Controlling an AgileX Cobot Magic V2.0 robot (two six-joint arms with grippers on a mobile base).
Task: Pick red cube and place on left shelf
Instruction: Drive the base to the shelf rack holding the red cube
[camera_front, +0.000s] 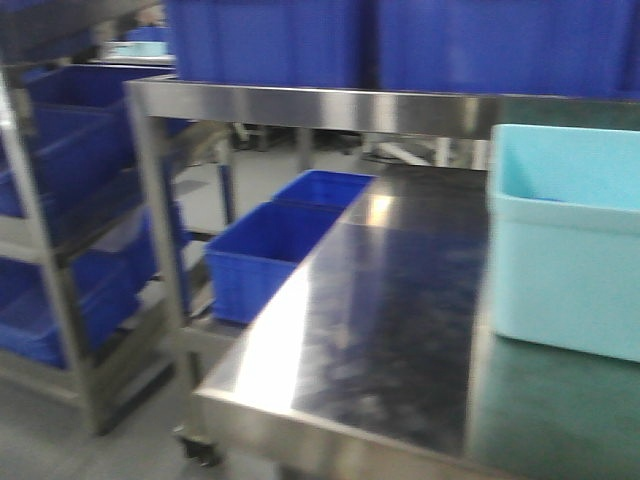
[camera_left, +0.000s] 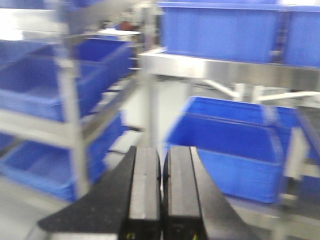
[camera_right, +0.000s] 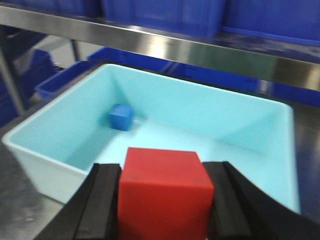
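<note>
My right hand (camera_right: 164, 172) is holding the red cube (camera_right: 162, 197). Its two dark fingers (camera_right: 102, 200) press against the cube's left and right faces, and the top face shows plainly between them. In the right wrist view the cube sits in front of the pale teal tub (camera_right: 47, 160), with the tub's open inside spread out beyond it. I cannot tell how high the cube hangs above the rim. A small blue cube (camera_right: 121, 117) lies on the tub floor near the far left corner, well apart from the red one.

The tub stands on the steel surface (camera_front: 380, 320), towards its right side under an upper steel tier loaded with big blue crates (camera_front: 270, 40).

My left hand (camera_left: 161, 195) is narrow. Its pads (camera_left: 145, 185) are pressed almost together, with only a thin slit between them and nothing in it.

The left shelf (camera_front: 45, 250) stands off to the left of the surface. It is a grey steel rack with deep blue crates on its tiers. Both the front view and the left wrist view are blurred, so I cannot make out finer detail there. The red cube is not on that shelf. It is in my right hand, over by the tub.
</note>
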